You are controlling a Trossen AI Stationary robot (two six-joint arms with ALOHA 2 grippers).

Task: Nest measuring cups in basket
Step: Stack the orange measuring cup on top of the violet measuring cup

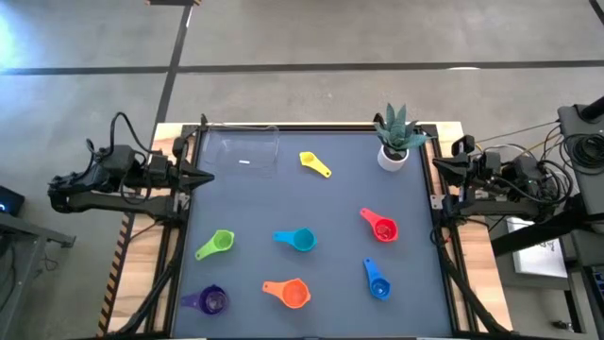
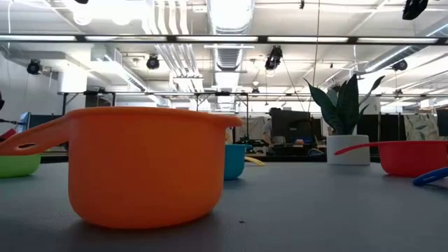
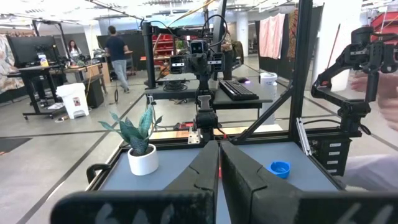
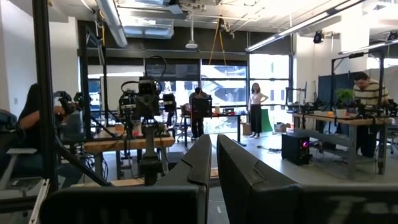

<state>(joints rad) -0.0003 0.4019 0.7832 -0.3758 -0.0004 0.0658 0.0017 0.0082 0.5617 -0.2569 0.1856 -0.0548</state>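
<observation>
Seven measuring cups stand upright on their bases on the dark mat: yellow (image 1: 315, 163), red (image 1: 380, 226), green (image 1: 215, 245), light blue (image 1: 296, 239), blue (image 1: 377, 280), orange (image 1: 288, 293) and purple (image 1: 209, 300). The low view has the orange cup (image 2: 143, 168) close up. The clear basket (image 1: 241, 151) sits at the far left corner with nothing in it. My left gripper (image 1: 206, 177) hovers shut at the table's left edge, near the basket. My right gripper (image 1: 436, 167) hovers shut at the right edge, beside the plant.
A white pot with a spiky green plant (image 1: 394, 142) stands at the far right corner, close to the right gripper. A black frame (image 1: 311, 126) borders the mat. The middle of the mat between the yellow cup and the lower cups is bare. People stand in the room beyond.
</observation>
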